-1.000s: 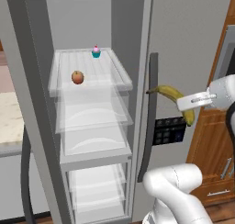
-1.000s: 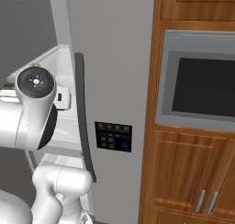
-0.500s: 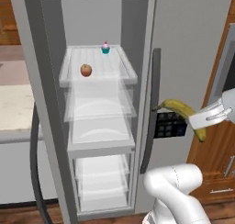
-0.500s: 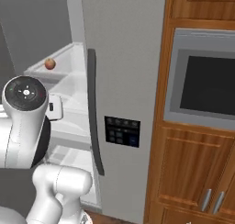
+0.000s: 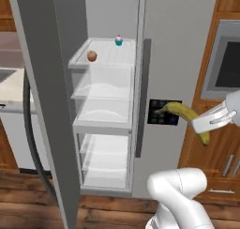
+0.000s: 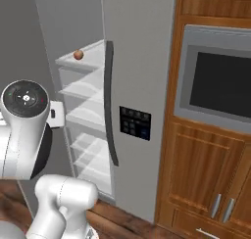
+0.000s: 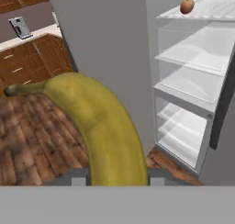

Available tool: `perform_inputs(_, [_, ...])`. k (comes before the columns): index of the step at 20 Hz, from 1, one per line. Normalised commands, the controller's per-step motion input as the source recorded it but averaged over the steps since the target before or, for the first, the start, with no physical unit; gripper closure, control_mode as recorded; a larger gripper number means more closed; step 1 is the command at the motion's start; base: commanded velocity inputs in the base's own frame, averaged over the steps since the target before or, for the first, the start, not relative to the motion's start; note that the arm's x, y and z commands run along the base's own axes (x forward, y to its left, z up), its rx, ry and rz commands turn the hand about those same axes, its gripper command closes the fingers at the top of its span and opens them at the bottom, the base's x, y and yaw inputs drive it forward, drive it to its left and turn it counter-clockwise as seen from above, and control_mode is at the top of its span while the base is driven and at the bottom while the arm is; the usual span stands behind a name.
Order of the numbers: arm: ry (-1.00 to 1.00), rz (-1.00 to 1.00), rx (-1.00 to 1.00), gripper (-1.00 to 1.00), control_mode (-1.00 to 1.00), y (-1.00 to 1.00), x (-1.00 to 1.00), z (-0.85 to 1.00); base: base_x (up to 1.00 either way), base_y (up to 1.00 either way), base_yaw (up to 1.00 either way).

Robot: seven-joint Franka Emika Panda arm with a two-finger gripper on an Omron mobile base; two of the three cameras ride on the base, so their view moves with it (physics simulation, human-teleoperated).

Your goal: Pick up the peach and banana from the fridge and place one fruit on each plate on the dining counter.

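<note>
The yellow banana hangs in front of the fridge's right door, held by my gripper, which is shut on it. In the hand view the banana curves up from the bottom, stem to the left. The peach rests on the top glass shelf of the open fridge; the peach also shows on that shelf from the right, and the peach appears at the hand view's upper right. The plates and the dining counter are out of view.
A pink-topped cupcake stands behind the peach on the same shelf. The open fridge door juts out at the left. Wooden cabinets with a built-in oven stand right of the fridge. A wall counter lies at the left.
The whole picture has shifted: the base has driven back and sideways, so the fridge sits further off and more to the right. The banana stays held in my shut gripper.
</note>
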Motion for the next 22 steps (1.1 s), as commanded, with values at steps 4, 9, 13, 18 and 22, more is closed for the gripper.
perform_inputs(4, [0.00,0.00,0.00,1.00,1.00,0.00,0.00,0.00,-0.85,-0.38,0.47])
perform_inputs(9, [0.00,0.00,0.00,1.00,1.00,0.00,0.00,0.00,-0.90,-0.10,0.59])
perform_inputs(13, [0.00,0.00,0.00,1.00,1.00,0.00,0.00,0.00,-0.97,-0.05,0.63])
perform_inputs(18, [0.00,0.00,0.00,1.00,1.00,0.00,0.00,0.00,-0.99,-0.16,0.61])
perform_inputs(22, [0.00,0.00,0.00,1.00,1.00,0.00,0.00,0.00,-1.00,-0.26,0.59])
